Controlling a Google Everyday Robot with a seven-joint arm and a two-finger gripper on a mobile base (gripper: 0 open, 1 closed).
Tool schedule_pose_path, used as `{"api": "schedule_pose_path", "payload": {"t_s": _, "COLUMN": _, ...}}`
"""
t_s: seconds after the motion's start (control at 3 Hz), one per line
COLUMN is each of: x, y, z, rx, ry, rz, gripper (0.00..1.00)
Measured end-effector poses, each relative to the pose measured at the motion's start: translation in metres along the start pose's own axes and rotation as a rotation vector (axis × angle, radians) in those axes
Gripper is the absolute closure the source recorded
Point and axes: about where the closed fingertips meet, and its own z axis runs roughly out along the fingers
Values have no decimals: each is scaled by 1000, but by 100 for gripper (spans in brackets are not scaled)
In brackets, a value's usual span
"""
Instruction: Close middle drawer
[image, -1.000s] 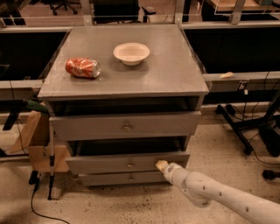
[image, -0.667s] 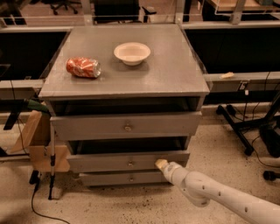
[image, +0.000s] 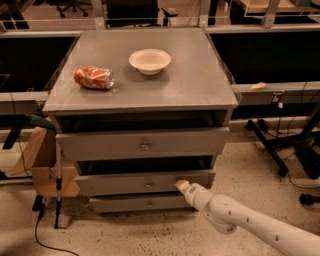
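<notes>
Gripper (image: 181, 185) at the middle drawer (image: 125, 184) front, under the jutting top drawer (image: 142, 144); open floor (image: 240, 165) rightward.

A robot's white arm (image: 250, 222) reaches in from the lower right, its gripper (image: 181, 185) against the front panel of the middle drawer (image: 115, 184), just right of the small round knob (image: 148, 184). The drawer stands partly out of the grey cabinet (image: 200, 85). Above it the top drawer (image: 100, 145) is also pulled out, while a crushed red can (image: 94, 77) and a white bowl (image: 150, 61) sit apart on the cabinet top.
</notes>
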Motion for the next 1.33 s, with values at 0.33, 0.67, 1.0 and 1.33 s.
{"api": "schedule_pose_path", "payload": {"t_s": 0.33, "x": -1, "y": 3, "z": 5, "rx": -11, "ry": -6, "rz": 11, "gripper": 100}}
{"api": "schedule_pose_path", "payload": {"t_s": 0.67, "x": -5, "y": 8, "z": 16, "rx": -30, "ry": -17, "rz": 29, "gripper": 100}}
{"api": "schedule_pose_path", "payload": {"t_s": 1.0, "x": -8, "y": 14, "z": 25, "rx": -49, "ry": -28, "rz": 46, "gripper": 100}}
{"api": "schedule_pose_path", "payload": {"t_s": 1.33, "x": -7, "y": 13, "z": 23, "rx": -49, "ry": -28, "rz": 46, "gripper": 100}}
